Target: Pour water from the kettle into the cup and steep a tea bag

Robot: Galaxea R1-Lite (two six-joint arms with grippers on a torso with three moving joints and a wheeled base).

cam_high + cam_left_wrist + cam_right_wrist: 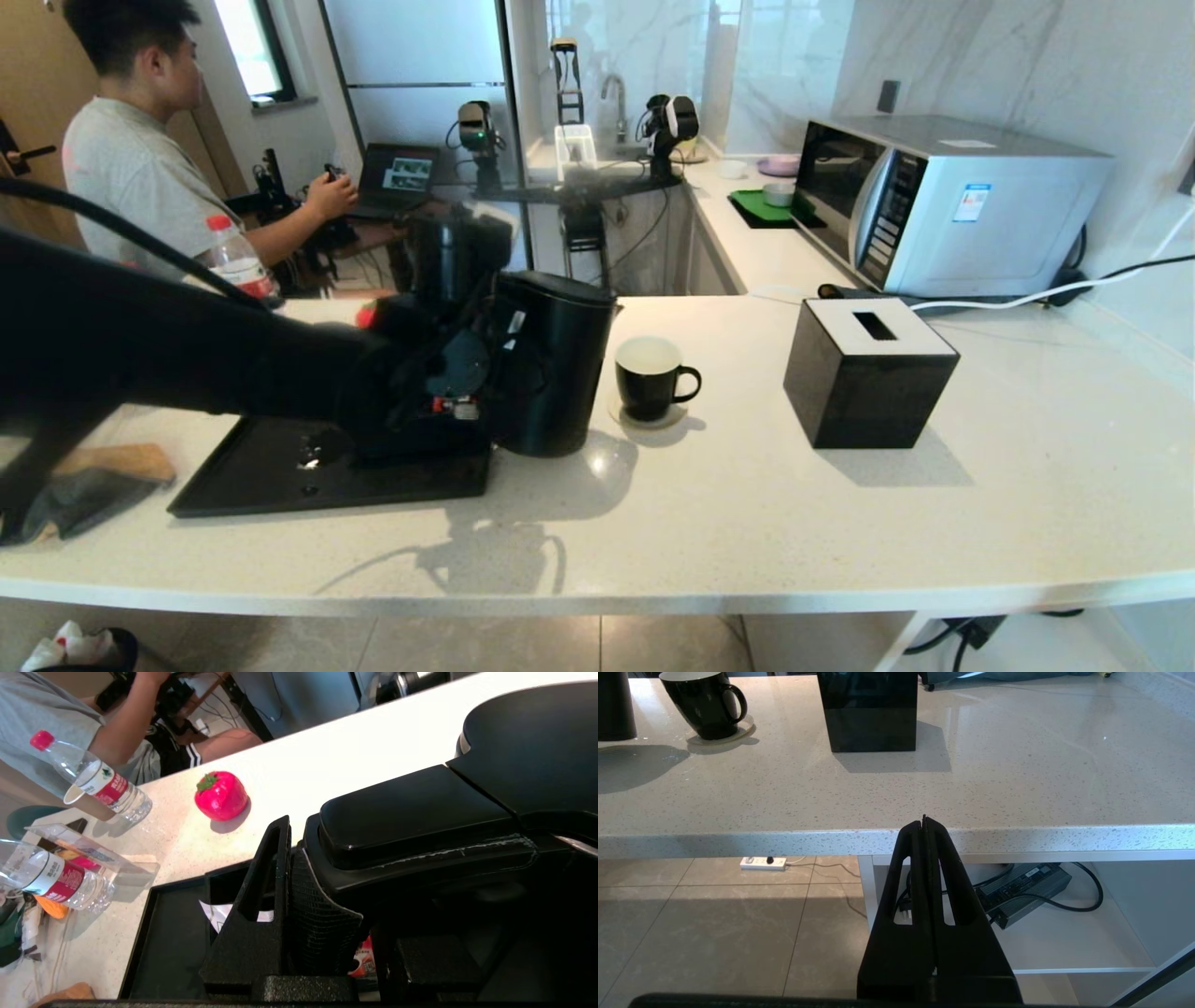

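Left gripper point(299, 896) is clamped on the kettle point(551, 364) handle; the kettle is held upright just off the counter at the black tray's point(280, 476) right edge, mid-counter, just left of the cup point(651, 378). To pour well: lift clear, carry the spout over the cup rim, tilt slowly. The cup's white inside looks empty; no tea bag visible. Kettle lid on, contents hidden. Right gripper point(924, 826) is pressed closed, parked below the counter's front edge.

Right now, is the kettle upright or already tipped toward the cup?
Upright: the kettle is held just off the counter with its lid sloping only slightly toward the cup, beside the cup, the left gripper closed on its handle.
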